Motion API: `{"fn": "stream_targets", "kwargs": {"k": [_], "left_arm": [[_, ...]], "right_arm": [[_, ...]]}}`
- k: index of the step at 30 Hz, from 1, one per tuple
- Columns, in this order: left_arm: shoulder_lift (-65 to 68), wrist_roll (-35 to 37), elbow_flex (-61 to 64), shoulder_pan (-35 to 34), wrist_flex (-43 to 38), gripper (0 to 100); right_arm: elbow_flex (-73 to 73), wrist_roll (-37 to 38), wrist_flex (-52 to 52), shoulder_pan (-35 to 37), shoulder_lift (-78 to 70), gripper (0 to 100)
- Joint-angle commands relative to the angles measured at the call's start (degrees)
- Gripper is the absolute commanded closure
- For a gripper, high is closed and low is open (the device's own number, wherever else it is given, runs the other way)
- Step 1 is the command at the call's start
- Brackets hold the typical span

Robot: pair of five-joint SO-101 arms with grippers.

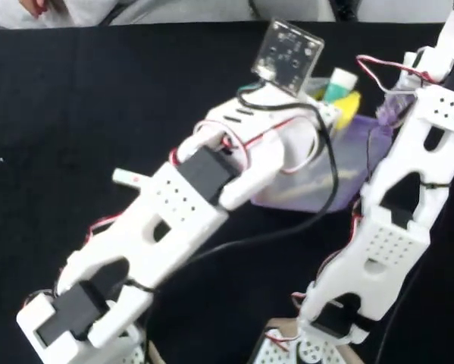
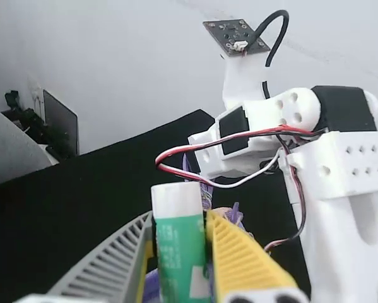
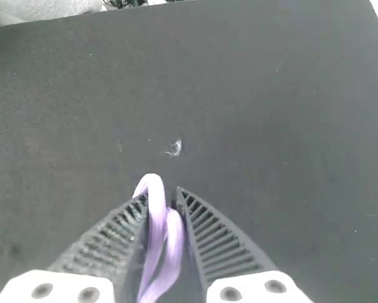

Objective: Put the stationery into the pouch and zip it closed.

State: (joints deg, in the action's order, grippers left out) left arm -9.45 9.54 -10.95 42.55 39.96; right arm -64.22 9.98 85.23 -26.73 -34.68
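Up at two o'clock on the black table [image 1: 98, 106] lies the purple pouch [image 1: 348, 163], partly hidden under the two arms. The left gripper [image 1: 339, 97] comes in from seven o'clock and sits right at the pouch's far rim, at the pouch's twelve o'clock. It's clenched on the glue stick [image 1: 340, 80]: green body, white cap, the cap poking out past the fingertips.

From the left wrist, the grip is plain to see. A grey finger [image 2: 113, 259] presses one side of the stick and a yellow finger [image 2: 239, 259] the other, both flat against the green body. Whether the stick's hidden end touches the pouch, I cannot tell.

Over at the pouch's three o'clock edge, the right arm runs up the table's right side. The right gripper [image 3: 160, 197] is closed tight on the pouch, with a fold of purple fabric bunched between its ribbed fingers and a loop of it curling out past the tips. Black table lies beyond it.

Away at nine o'clock, a small white piece [image 1: 130, 178] lies just beside the left arm. What it is, I cannot tell.
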Motion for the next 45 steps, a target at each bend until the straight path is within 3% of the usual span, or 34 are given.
{"fn": "stream_targets", "kwargs": {"k": [1, 6, 10, 14, 23, 26, 36, 45], "left_arm": [[-5.45, -1.67, 1.10, -0.48, -3.08, 97], [-15.65, -2.46, 10.07, -0.57, -8.62, 97], [-20.92, -9.76, 25.10, -0.40, -23.21, 97], [-24.79, -11.78, 38.99, 2.07, -38.59, 97], [-25.32, -12.22, 40.66, 3.21, -39.91, 97], [-24.09, -15.38, 40.92, 3.74, -40.88, 97], [-15.03, -26.02, 52.53, 6.29, -66.64, 97], [-14.59, -25.93, 53.14, 6.55, -66.99, 95]], "right_arm": [[-2.95, 0.00, 0.26, 0.79, 0.84, 98.8], [-2.86, 0.00, 0.18, 1.05, 0.84, 98.8], [-3.03, 0.00, 0.18, 1.05, 0.84, 98.8], [-2.95, 0.00, 0.18, 1.05, 0.84, 98.8], [-3.03, 0.00, 0.18, 1.05, 0.84, 98.8], [-3.03, 0.00, 0.18, 1.05, 0.84, 98.8], [-3.03, 0.00, -0.18, 0.97, 0.84, 98.8], [-3.03, 0.00, -0.26, 0.97, 0.84, 98.8]]}}
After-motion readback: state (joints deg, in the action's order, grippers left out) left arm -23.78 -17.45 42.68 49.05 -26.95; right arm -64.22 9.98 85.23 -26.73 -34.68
